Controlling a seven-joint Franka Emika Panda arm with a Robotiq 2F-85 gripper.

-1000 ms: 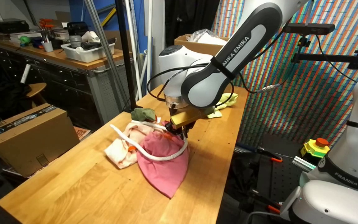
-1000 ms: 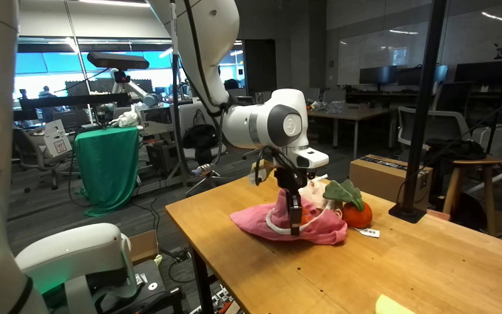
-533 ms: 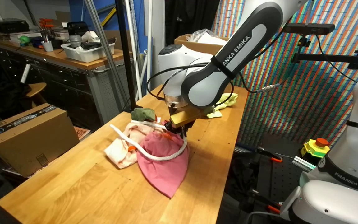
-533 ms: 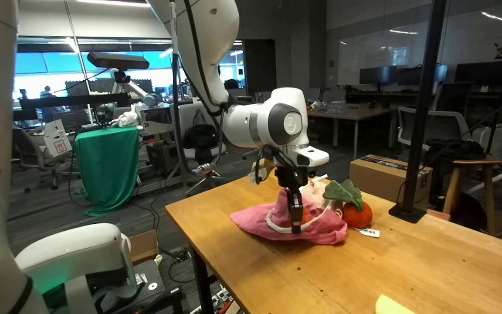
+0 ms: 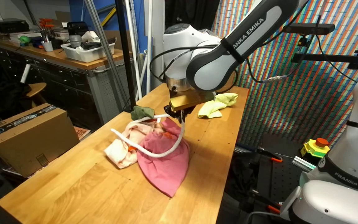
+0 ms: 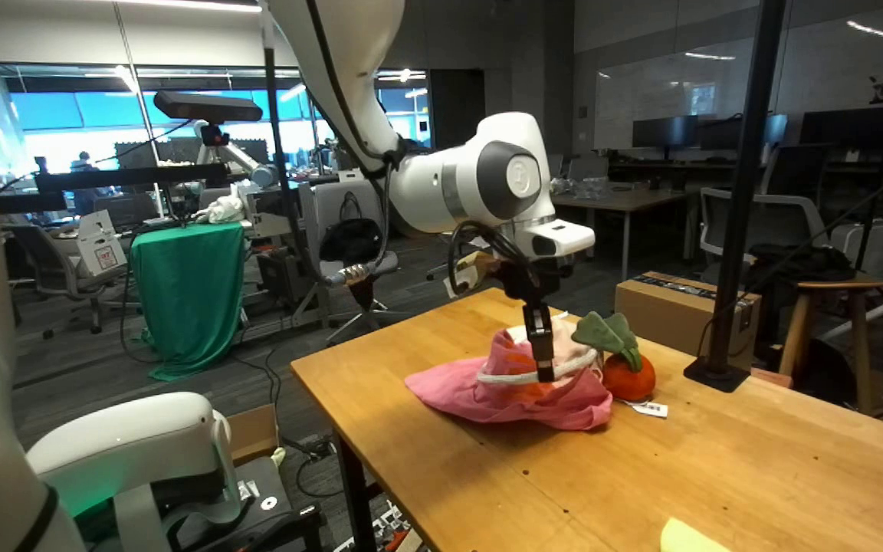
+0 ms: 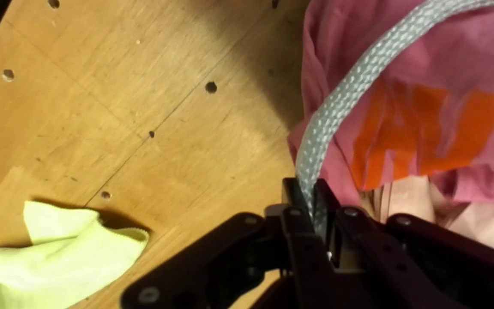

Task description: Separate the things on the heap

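Observation:
My gripper [image 7: 308,185] is shut on the thin white cord [image 7: 350,92] and holds part of it above the heap. The cord loops over the pink cloth [image 5: 165,174], and its free end [image 5: 117,132] hangs over the cream cloth [image 5: 120,154]. The pink cloth lies crumpled and shows an orange print in the wrist view [image 7: 465,51]. The red ball [image 6: 629,379] with green leaves [image 6: 602,335] sits beside the pink cloth; in an exterior view mainly its leaves [image 5: 143,112] show. The yellow-green cloth [image 5: 218,105] lies apart from the heap.
The wooden table [image 5: 82,193] carries everything. A black post [image 6: 733,230] stands at the table's edge near the red ball. The brown cardboard box [image 5: 39,137] is off the table. A white tag [image 6: 648,409] lies by the ball.
My gripper has risen and lifted the gripped part of the white cord off the pink cloth. The cord's loop has been drawn up with it. The cloths and the ball have hardly moved.

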